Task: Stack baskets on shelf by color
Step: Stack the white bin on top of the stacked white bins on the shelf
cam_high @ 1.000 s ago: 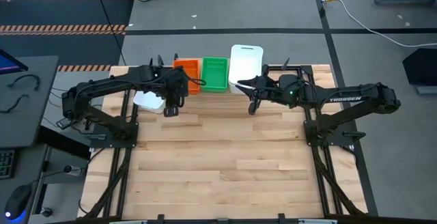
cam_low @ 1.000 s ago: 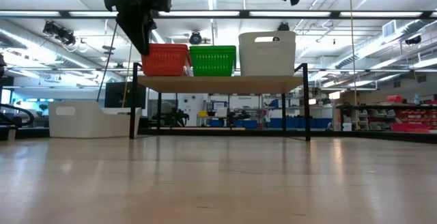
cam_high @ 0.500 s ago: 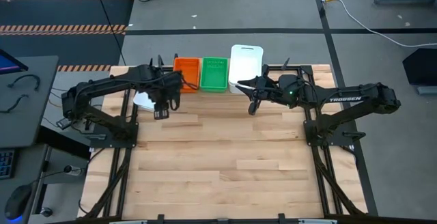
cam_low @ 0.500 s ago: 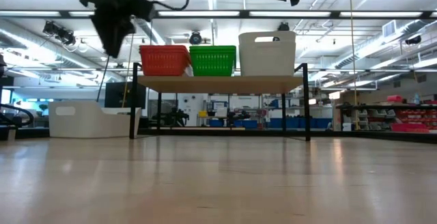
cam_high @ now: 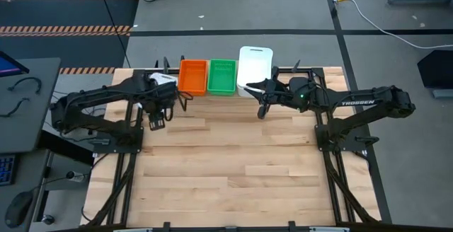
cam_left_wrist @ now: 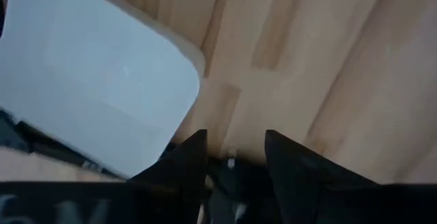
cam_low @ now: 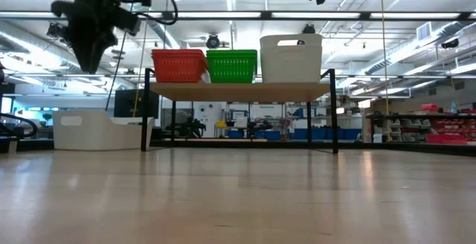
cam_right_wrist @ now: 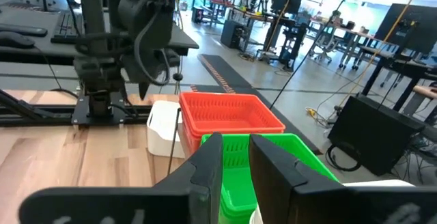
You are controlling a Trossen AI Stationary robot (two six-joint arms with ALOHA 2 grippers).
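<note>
An orange basket, a green basket and a white basket stand side by side on the shelf's plank. Another white basket rests by its bottom on the table, left of the shelf. My left gripper points down, open and holding nothing, above the table beside this basket. My right gripper hangs level near the shelf's white basket, its fingers a little apart with nothing between them.
The shelf stands along the table's far edge on thin black legs. Bare wooden tabletop stretches from the shelf to the near edge. Both arms' bases and frames stand at the table's sides.
My left gripper has drawn away from the orange basket toward the table's left and near edges, sinking a little and rolling slightly. It now hangs beside the white basket on the table. The orange basket has stayed on the shelf.
</note>
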